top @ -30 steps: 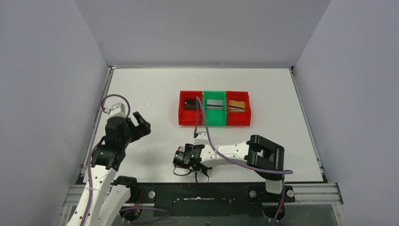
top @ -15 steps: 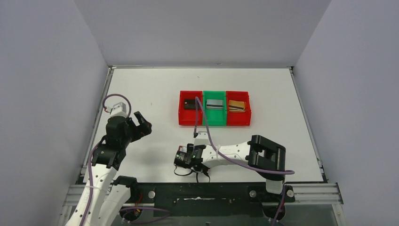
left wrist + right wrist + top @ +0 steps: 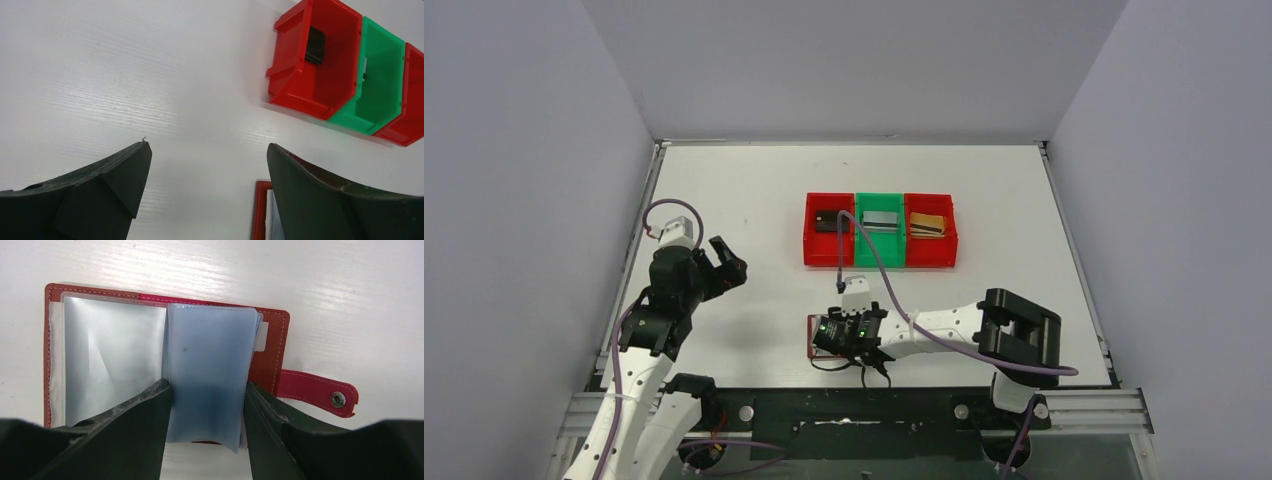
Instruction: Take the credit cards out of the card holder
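Observation:
The dark red card holder (image 3: 270, 358) lies open on the white table near the front edge, its clasp tab (image 3: 316, 391) out to the right. My right gripper (image 3: 207, 385) is shut on its stack of bluish clear sleeves (image 3: 210, 340), one finger against each side edge. Whether a card sits in those sleeves I cannot tell. From above, the right gripper (image 3: 849, 340) covers most of the holder (image 3: 810, 336). Credit cards lie in the bins: a black one (image 3: 828, 221), a silver one (image 3: 881, 221) and a gold one (image 3: 927, 225). My left gripper (image 3: 724, 262) hangs open and empty over the table's left side.
Three joined bins stand mid-table: a red one (image 3: 808, 242), a green one (image 3: 879, 260) and a second red one (image 3: 950, 244). The left wrist view shows the left red bin (image 3: 295, 95), the black card (image 3: 315, 45) in it, and a corner of the holder (image 3: 260, 210).
My right arm has shifted right, uncovering the holder's left edge, and its fingers have closed in on the sleeves. The left arm has barely moved.

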`<state>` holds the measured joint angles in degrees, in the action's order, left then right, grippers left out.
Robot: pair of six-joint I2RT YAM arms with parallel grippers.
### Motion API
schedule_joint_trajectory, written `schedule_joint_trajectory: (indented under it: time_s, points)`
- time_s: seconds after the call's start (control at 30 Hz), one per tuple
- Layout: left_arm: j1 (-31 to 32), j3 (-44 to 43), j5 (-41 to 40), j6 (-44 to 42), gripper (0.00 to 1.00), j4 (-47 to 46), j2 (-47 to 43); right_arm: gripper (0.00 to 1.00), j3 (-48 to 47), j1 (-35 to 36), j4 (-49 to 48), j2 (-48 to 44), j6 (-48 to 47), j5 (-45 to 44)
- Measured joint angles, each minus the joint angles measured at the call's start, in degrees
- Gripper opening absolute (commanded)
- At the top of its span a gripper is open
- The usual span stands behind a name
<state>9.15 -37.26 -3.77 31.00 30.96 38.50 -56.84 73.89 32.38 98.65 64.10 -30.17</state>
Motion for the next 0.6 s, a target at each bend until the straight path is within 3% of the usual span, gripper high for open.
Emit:
schedule_joint_trajectory:
  time_s: [0.33,0.6]
  points:
    - [0.0,0.0,0.0,0.02,0.87,-0.09,0.0,0.53,1.68,-0.09,-1.33,-2.62,-5.16,1.05]
    - [0.0,0.0,0.0,0.0,0.87,-0.33,0.0,0.7,-1.25,-0.09,3.04,-2.91,-5.11,0.55]
